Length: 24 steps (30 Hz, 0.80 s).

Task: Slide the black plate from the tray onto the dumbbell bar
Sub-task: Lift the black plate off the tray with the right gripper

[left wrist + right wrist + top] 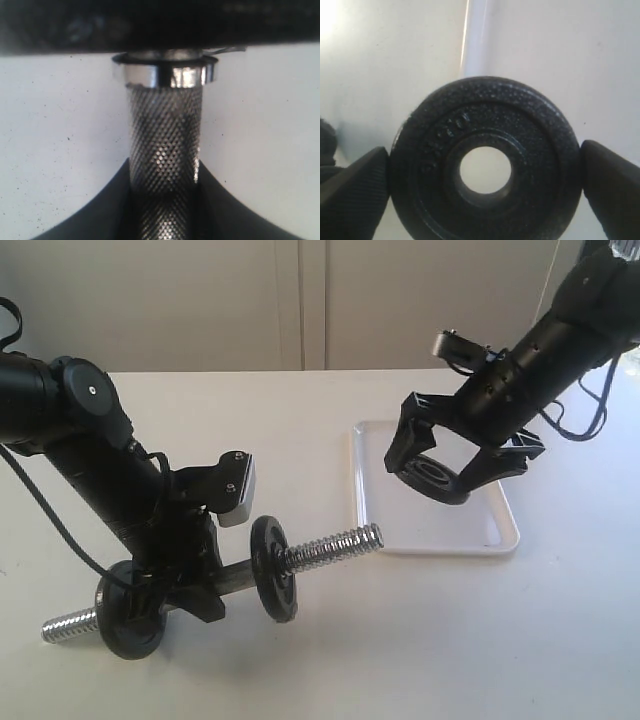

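Note:
The black plate (421, 483) hangs just above the tray (385, 515), with my right gripper (435, 476) shut on its rim from both sides. In the right wrist view the black plate (535, 150) faces the camera and its centre hole is see-through; the fingers (355, 192) press on its edge. My left gripper (203, 590) is shut on the middle of the dumbbell bar (335, 546), held tilted above the table. The bar's free threaded end points toward the tray. In the left wrist view the knurled dumbbell bar (165, 145) runs between the fingers (100, 215).
Two black discs sit on the bar, one (273, 567) by the free threaded end and one (130, 610) at the lower left end. The white tray's rim (474, 35) shows behind the plate. White table (420, 640) lies between bar and tray.

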Available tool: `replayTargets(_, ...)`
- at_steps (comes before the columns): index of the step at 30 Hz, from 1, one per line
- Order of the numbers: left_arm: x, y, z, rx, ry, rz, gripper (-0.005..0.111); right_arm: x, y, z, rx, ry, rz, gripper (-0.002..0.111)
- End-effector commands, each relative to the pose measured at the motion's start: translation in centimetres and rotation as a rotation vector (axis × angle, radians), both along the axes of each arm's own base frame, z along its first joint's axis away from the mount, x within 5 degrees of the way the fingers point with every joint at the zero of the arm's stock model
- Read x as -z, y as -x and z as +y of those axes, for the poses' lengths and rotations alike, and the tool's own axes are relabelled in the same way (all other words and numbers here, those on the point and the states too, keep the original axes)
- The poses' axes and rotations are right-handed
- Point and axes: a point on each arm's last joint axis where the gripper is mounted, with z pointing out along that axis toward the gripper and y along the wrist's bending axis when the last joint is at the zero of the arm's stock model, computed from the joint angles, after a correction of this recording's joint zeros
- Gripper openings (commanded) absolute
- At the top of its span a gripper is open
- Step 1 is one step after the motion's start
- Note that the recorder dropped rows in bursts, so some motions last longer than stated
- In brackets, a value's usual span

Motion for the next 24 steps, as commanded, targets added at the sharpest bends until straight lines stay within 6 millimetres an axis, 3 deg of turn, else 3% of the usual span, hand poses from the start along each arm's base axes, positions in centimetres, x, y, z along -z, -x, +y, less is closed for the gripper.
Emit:
replayTargets(1,-2.8,0.7,-0.8,-0.029,0.124,0.026,0.000,-2.1,0.5,-1.0,-0.038,-0.183,0.032,0.000)
replayTargets(8,-2.9,0.7,-0.8,-0.030,0.127,0.029,0.000,-3.1,0.4,-3.1,0.036,-0.264,0.009,0.000)
replayTargets(16,-2.9,0.7,-0.8,-0.030,0.127,0.029,0.000,-4.9,1.2,-3.1,0.031,-0.260,-0.035,0.000)
replayTargets(24,-2.9,0.7,-0.8,-0.030,0.127,0.029,0.000,-4.1,3.3,-3.0,0.012,-0.267,-0.004,0.000)
